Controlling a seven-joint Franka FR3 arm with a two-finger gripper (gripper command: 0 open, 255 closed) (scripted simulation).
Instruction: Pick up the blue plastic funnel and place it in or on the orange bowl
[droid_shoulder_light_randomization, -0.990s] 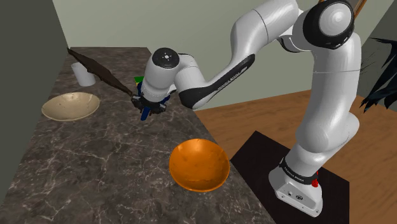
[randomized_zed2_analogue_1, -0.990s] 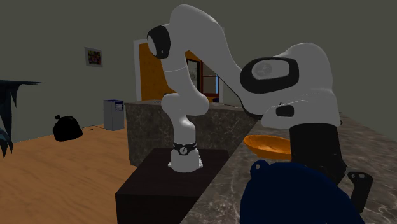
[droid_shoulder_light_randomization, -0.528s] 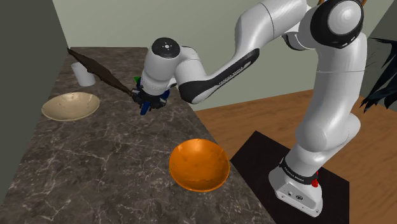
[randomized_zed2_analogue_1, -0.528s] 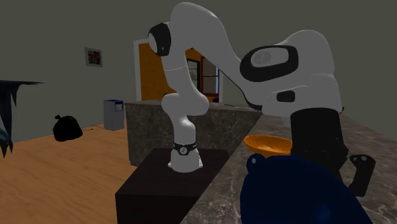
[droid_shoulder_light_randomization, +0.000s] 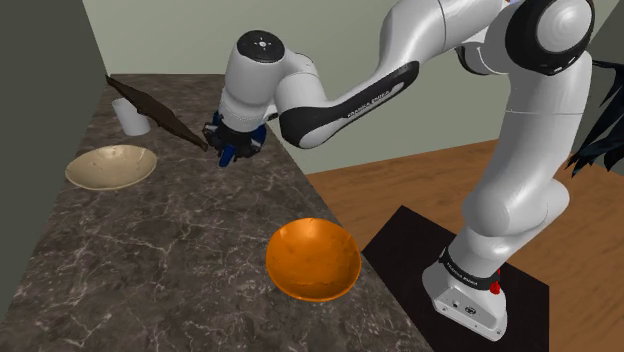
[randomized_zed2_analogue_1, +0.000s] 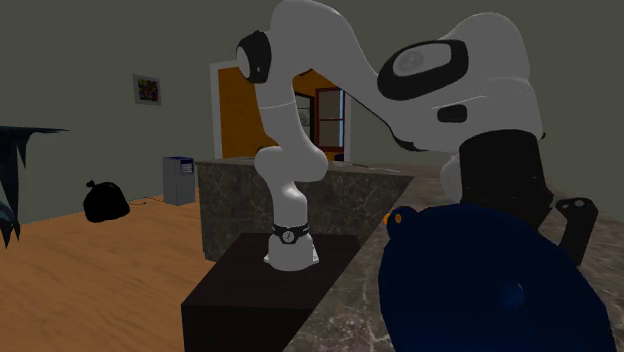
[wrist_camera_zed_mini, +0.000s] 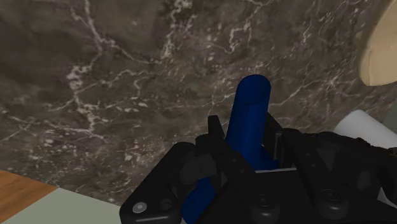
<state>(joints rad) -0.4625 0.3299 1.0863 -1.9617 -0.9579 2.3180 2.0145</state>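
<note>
Grasp is done and the transport step is in hand. Wrist view: the gripper (wrist_camera_zed_mini: 245, 130) is clenched on the blue funnel (wrist_camera_zed_mini: 251, 105), its narrow spout clasped between the two black fingers (wrist_camera_zed_mini: 215, 127) and pointing out past them over the dark marbled counter (droid_shoulder_light_randomization: 180, 260). Shoulder view: the hand hangs above the far part of the counter with small bits of blue showing under it. I judge the funnel clear of the surface, though the gap itself is hard to read. The orange bowl (droid_shoulder_light_randomization: 312, 258) sits near the counter's front edge, well apart from the hand, toward the shoulder view's lower right. Next move, as judged: carry the funnel across to above that bowl, lower it, then let go. A cream bowl (droid_shoulder_light_randomization: 110, 166) and a white cup (droid_shoulder_light_randomization: 130, 118) lie on the other side and should not interfere. Hidden: the funnel's wide mouth is covered by the hand in the shoulder view. In the second exterior view the funnel's dark blue body looms close to the camera and covers nearly all of the orange bowl, leaving only a sliver at its edge.
</note>
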